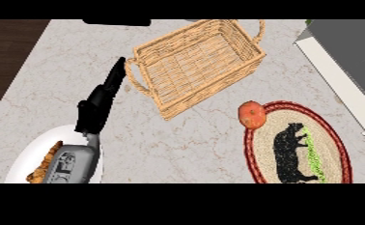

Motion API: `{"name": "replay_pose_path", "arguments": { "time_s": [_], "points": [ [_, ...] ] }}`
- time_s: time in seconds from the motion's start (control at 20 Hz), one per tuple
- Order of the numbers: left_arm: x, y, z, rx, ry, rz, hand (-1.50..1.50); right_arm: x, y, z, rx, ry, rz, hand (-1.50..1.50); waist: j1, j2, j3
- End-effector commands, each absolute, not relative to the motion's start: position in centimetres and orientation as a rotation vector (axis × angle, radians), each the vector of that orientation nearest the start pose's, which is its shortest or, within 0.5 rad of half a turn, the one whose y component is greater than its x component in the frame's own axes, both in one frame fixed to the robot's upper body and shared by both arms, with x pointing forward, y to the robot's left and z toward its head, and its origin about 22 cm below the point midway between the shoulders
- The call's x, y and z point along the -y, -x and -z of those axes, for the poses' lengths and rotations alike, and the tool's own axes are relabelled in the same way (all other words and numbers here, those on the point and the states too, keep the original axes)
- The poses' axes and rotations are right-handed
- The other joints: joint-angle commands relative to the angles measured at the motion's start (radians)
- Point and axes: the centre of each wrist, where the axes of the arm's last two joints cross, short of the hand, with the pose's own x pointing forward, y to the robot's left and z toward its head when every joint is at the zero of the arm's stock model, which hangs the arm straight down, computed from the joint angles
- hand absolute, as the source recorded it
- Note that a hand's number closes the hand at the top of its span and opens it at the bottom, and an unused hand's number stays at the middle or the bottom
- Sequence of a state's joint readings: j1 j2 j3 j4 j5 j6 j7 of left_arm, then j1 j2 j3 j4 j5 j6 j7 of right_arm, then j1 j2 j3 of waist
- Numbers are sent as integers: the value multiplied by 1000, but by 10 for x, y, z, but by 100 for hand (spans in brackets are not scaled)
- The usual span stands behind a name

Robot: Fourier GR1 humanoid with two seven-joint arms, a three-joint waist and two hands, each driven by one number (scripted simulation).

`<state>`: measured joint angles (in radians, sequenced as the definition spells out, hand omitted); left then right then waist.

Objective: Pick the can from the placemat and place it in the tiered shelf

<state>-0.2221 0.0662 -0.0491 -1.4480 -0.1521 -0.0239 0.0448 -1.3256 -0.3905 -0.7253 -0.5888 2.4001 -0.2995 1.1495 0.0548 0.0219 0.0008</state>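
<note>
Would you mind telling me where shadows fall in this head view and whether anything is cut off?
Head view: even light, no glare; the wicker basket casts a faint shadow on the counter; the placemat and white plate are cut by the lower edge; the left hand reads almost pure black.

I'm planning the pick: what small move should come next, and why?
Probably bring the right hand in toward the can: it sits untouched on the placemat's rim at the right, while the open left hand is far left.
</note>
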Motion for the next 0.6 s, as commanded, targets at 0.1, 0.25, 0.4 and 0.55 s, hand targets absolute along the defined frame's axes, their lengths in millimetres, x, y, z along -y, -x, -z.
{"name": "replay_pose_path", "arguments": {
  "time_s": [0.1, 0.25, 0.4, 0.55],
  "points": [
    [-206, -287, -19, 1591, -70, 287, 0, 327, -455, -270, 486, 2235, 482, 150, -6, -1, 0],
    [-206, -290, -18, 1591, -72, 302, 0, 321, -451, -281, 757, 2180, 635, 150, -11, -1, 2],
    [-207, -288, -18, 1594, -78, 293, 0, 336, -448, -283, 781, 2169, 652, 150, -3, 0, 1],
    [-213, -287, -9, 1590, -86, 285, 0, 342, -447, -255, 802, 2160, 648, 150, -14, -2, 0]
  ]
}}
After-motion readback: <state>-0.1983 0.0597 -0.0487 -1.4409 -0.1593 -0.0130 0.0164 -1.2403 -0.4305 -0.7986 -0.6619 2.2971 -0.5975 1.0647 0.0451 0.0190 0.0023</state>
